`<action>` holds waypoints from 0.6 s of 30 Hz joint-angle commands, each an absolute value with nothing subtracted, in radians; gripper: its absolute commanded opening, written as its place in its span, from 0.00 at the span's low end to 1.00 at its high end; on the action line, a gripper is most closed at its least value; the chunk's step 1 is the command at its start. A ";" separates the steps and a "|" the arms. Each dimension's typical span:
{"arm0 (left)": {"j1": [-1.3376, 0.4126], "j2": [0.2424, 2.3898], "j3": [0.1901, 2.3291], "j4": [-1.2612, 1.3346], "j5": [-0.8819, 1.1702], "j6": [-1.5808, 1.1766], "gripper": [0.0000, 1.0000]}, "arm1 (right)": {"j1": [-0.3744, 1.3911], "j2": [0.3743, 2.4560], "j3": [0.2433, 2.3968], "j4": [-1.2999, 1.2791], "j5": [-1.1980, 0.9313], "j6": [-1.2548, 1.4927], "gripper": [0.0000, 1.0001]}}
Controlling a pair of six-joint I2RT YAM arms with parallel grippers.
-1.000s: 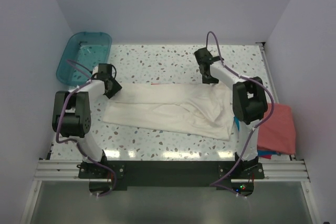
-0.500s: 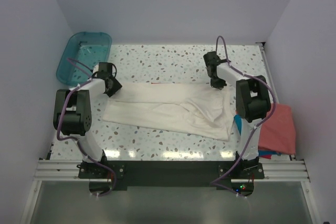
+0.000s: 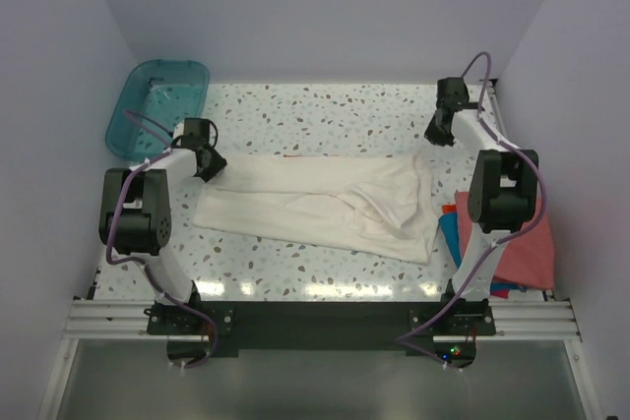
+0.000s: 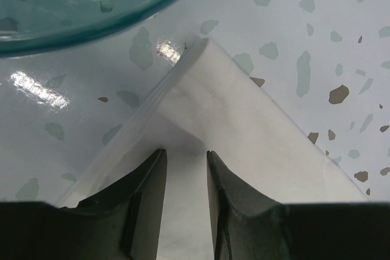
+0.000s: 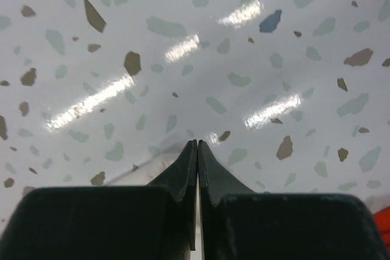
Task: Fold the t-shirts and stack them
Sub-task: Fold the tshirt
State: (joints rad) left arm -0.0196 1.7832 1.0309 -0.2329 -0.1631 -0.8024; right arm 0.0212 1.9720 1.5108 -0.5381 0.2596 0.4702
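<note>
The cream-white t-shirt lies spread across the middle of the table, with creases at its right end. My left gripper sits at its far left corner. In the left wrist view my left gripper has its fingers a little apart, with the flat cloth corner showing between and ahead of them. My right gripper is shut over bare table, beyond the shirt's far right corner. In the right wrist view my right gripper has its jaws pressed together. The salmon-red t-shirt and a bit of the blue one lie at the right edge.
The translucent teal tub stands at the far left corner, and its rim is just beyond my left gripper. The speckled tabletop runs to white walls on three sides. A metal rail edges the right side.
My right gripper has swung from the shirt's far right part out toward the far right corner of the table. The shirt's right end still lies where it was. My left arm has not moved.
</note>
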 commanded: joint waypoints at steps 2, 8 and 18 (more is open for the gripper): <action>-0.009 1.759 1.005 -0.229 -0.158 -0.808 0.37 | 0.029 1.970 1.585 -0.503 0.123 0.486 0.00; -0.009 1.769 1.002 -0.221 -0.158 -0.802 0.38 | 0.104 1.887 1.482 -0.500 0.218 0.408 0.21; -0.009 1.779 0.999 -0.216 -0.150 -0.802 0.38 | 0.207 1.940 1.531 -0.620 0.388 0.315 0.31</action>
State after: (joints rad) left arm -0.0196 1.7779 1.0187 -0.2169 -0.1608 -0.8013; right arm 0.2123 1.9434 1.4868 -0.5800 0.3080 0.3637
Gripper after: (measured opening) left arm 0.377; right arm 0.306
